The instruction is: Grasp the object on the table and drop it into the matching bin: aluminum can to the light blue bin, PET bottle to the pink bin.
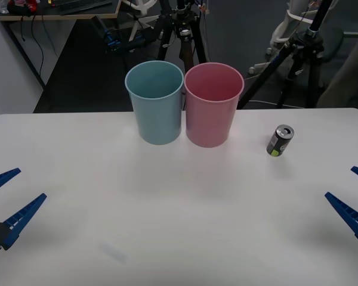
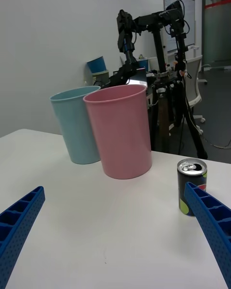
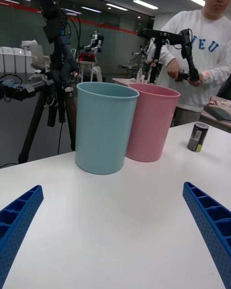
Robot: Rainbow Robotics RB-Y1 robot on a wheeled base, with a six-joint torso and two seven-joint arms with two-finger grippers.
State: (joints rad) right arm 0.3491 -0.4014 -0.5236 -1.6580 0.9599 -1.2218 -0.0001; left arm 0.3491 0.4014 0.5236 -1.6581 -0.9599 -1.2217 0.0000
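Can (image 1: 280,140) stands upright on the desk (image 1: 167,226), forward of the empty, wide-open right end effector (image 1: 353,196), far nearer than the equally open left end effector (image 1: 9,202).

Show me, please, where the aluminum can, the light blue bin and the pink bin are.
aluminum can (image 1: 280,140): front view, dark side wall.
light blue bin (image 1: 158,119): front view, outer wall.
pink bin (image 1: 210,122): front view, outer wall.

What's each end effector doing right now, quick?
Left end effector: open, empty, low over the table's left edge.
Right end effector: open, empty, at the right edge, short of the can.
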